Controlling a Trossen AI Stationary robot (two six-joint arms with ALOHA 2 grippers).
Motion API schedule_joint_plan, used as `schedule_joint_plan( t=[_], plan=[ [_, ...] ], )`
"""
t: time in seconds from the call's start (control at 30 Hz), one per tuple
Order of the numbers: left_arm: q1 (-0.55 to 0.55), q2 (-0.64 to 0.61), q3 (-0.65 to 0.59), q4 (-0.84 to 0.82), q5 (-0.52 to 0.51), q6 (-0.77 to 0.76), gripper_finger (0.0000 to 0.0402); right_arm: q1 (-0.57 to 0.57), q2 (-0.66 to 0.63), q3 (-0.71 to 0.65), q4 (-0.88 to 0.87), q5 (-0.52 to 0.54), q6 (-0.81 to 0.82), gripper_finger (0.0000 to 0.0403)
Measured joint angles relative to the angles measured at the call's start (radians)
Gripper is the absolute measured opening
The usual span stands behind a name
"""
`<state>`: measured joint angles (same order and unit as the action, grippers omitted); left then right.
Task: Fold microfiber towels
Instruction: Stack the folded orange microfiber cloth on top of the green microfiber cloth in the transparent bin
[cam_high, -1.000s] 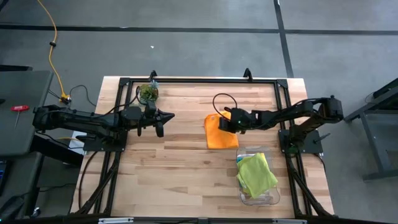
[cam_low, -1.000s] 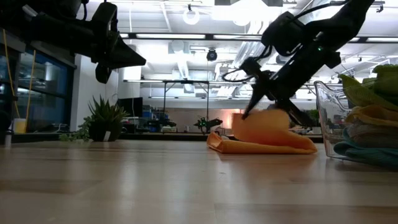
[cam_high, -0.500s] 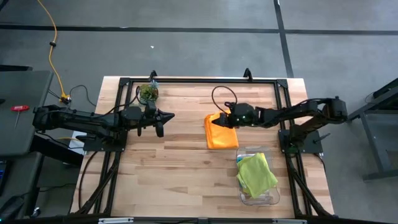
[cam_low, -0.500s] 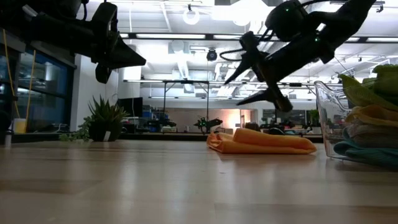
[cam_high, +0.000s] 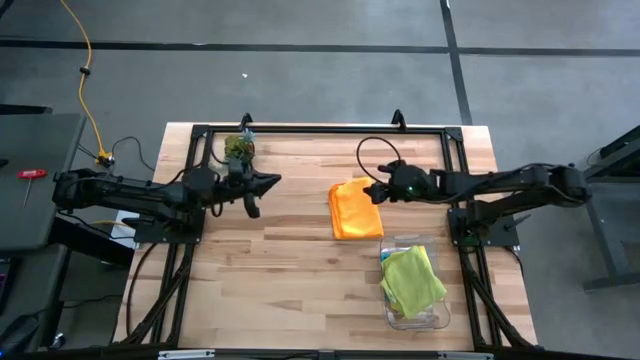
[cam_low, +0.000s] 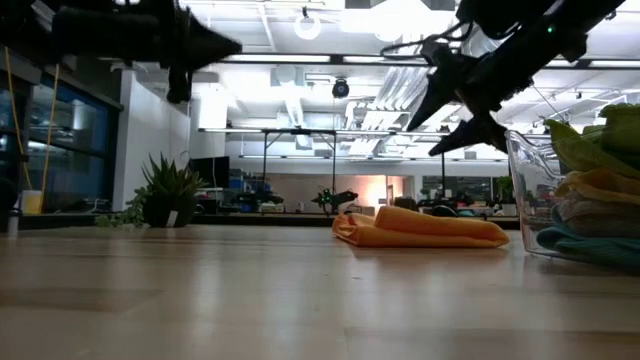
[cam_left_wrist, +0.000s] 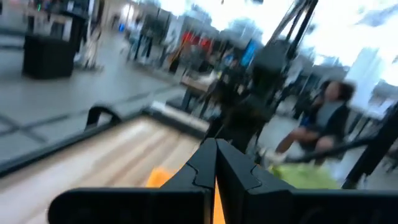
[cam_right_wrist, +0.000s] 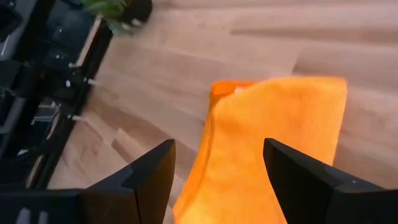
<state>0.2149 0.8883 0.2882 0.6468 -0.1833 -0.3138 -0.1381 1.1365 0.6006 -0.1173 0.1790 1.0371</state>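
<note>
Small green plant (cam_high: 238, 148) upper left of table (cam_high: 290, 280); clear bin (cam_high: 436, 316) lower right; yellow cable (cam_high: 86, 70) on floor.

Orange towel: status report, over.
Right gripper open, raised beside orange towel, not touching. Towel folded, flat on table. Left gripper shut, waiting apart.

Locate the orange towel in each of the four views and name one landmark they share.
High view: orange towel lies mid-table, right of centre.
Low view: orange towel lies flat on the tabletop, right of centre.
Left wrist view: an orange sliver shows beside the dark fingers.
Right wrist view: orange towel fills the middle.
Shared landmark: the small plant, though the left wrist view misses it.
</note>
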Motion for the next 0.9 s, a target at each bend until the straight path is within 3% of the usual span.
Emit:
schedule_joint_plan(
  t=[0.2,0.43,0.63,0.9],
  plan=[
    [0.001,-0.001,0.0,0.258,0.041,-0.037,0.0,0.015,-0.026,0.0,0.003,0.073,-0.052,0.0236],
    [0.001,-0.001,0.0,0.295,0.111,-0.033,0.0,0.015,-0.026,0.0,0.006,0.072,-0.072,0.0236],
    [-0.003,-0.003,0.0,0.277,0.155,-0.053,0.0,0.008,-0.026,0.0,-0.019,-0.006,-0.044,0.0236],
    [-0.008,-0.006,0.0,0.267,0.157,-0.05,0.0,-0.026,-0.017,0.0,-0.206,-0.159,0.098,0.0236]
  ],
)
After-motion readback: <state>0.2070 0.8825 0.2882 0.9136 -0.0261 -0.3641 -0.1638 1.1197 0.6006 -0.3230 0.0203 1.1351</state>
